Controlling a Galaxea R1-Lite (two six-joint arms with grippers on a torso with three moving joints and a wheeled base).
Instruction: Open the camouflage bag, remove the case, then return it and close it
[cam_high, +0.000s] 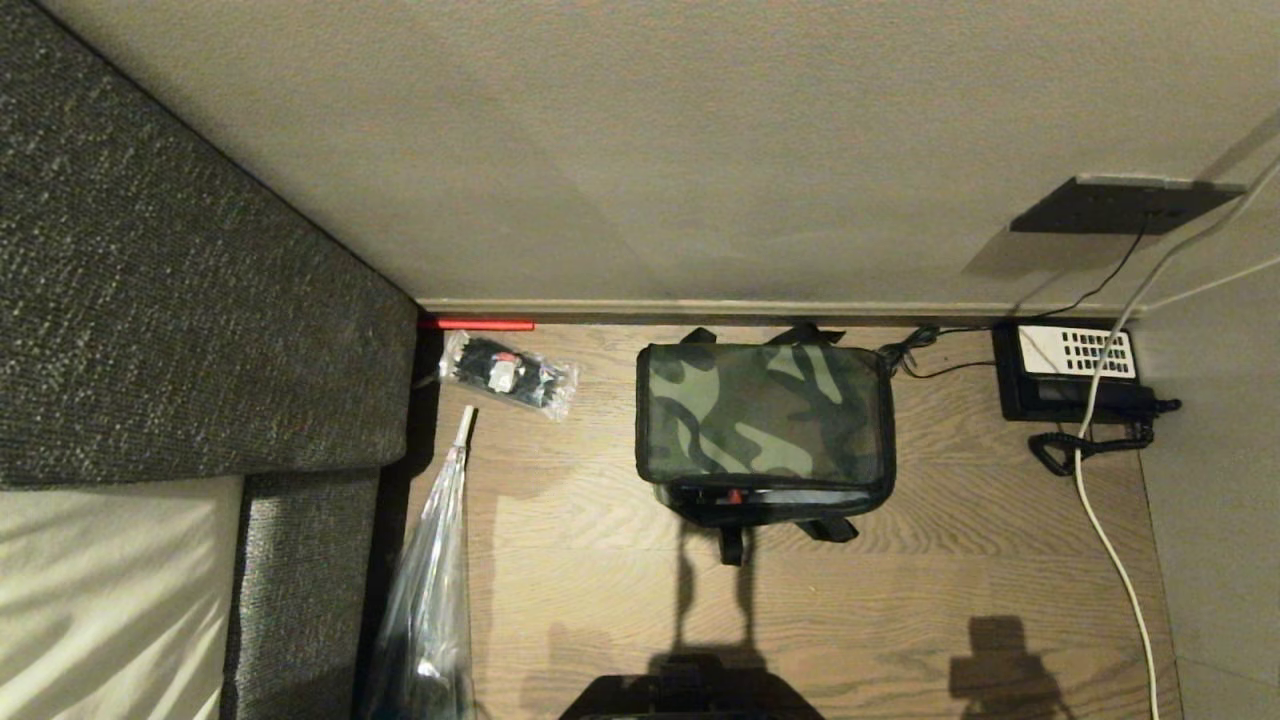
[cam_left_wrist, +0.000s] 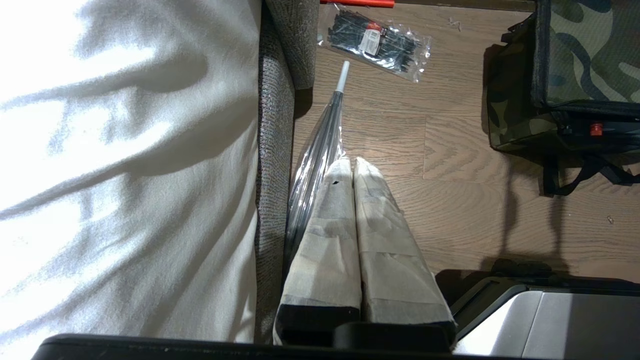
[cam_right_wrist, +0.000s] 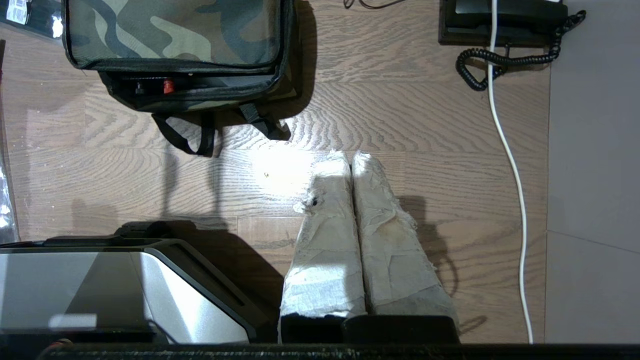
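Head view has the camouflage bag (cam_high: 765, 420) with its lid down but not zipped on the wooden floor (cam_high: 600, 560) by the wall. Both pincers, left (cam_left_wrist: 352, 165) and right (cam_right_wrist: 350, 160), sit clenched and empty, well short of it. Case isn't visible, so everything's left to do.

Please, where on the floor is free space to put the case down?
Bare wood lies in front of the camouflage bag, toward the robot, and between the bag and the telephone. Left is crowded: cable-tie packet and wrapped umbrella. A white cable crosses the right edge.

Bare floor (cam_high: 600, 600) fronts the camouflage bag (cam_high: 765, 412); telephone (cam_high: 1070, 372) right.
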